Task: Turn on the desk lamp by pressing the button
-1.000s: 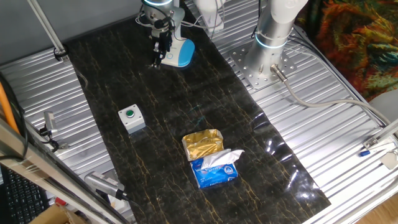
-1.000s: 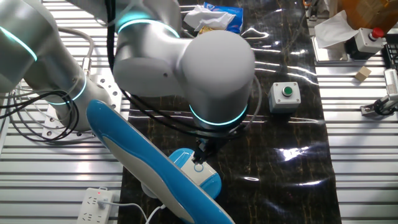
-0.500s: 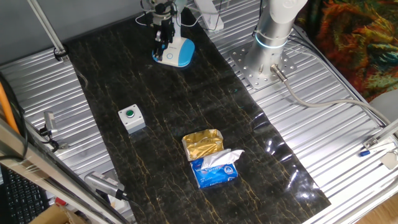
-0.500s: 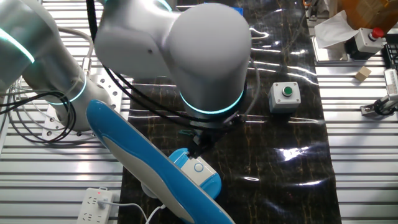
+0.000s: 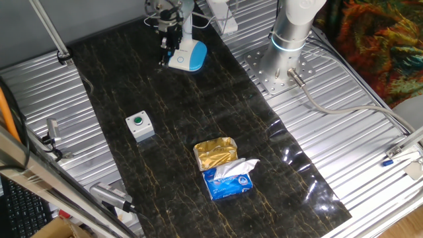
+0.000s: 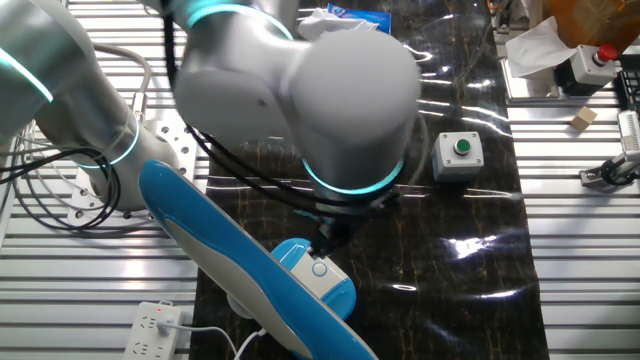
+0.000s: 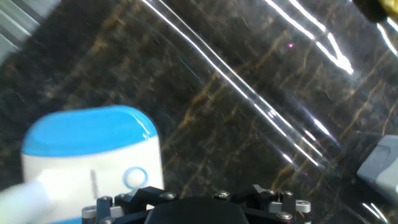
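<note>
The tool (image 5: pixel 166 51) hangs at the far end of the dark marbled tabletop (image 5: pixel 198 119), its dark tip (image 6: pixel 325 240) poised just above the near edge of the desk lamp (image 5: pixel 186 55); no view shows the fingertips clearly enough to tell whether they are spread or closed. In the hand view only the tool's black bolted mount fills the bottom edge, and the lamp's flat base (image 7: pixel 93 158) sits just ahead of it, light blue around the rim and white in the centre, with a small round button (image 7: pixel 134 177) on the white part. The other fixed view shows the same round button (image 6: pixel 319 269) just below the tool tip, though contact cannot be judged. Well apart, toward the middle of the tabletop, stands a small grey box with a green button (image 5: pixel 139 125), and nearer the front lie a gold foil packet (image 5: pixel 215 153) touching a blue tissue pack (image 5: pixel 228 178).
</note>
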`<state>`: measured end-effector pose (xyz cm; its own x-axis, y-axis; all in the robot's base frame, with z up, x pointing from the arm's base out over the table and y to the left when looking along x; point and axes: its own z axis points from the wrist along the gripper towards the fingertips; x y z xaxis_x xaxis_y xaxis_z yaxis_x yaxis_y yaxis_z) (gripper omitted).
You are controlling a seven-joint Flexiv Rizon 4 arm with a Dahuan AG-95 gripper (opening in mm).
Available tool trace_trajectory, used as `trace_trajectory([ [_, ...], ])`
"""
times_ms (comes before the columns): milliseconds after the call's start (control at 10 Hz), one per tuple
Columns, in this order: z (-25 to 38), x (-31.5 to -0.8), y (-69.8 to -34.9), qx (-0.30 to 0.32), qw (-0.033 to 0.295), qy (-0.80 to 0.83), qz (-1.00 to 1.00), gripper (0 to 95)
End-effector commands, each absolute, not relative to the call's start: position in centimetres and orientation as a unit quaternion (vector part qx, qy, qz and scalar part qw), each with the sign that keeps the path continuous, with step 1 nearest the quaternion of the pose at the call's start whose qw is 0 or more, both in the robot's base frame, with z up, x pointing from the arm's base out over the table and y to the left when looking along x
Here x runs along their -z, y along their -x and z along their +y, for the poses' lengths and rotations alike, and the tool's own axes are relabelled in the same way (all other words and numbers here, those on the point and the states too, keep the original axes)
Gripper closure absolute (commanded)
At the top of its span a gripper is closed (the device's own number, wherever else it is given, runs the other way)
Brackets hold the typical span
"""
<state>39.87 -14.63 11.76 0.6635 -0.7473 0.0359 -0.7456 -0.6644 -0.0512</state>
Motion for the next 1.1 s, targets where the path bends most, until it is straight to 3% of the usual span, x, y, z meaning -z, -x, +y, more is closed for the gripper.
trace_trajectory([
  [100,-14.80,-11.26,-40.48,0.025,0.018,0.912,0.409,0.0],
  [1100,-14.80,-11.27,-40.46,0.026,0.025,0.908,0.418,0.0],
])
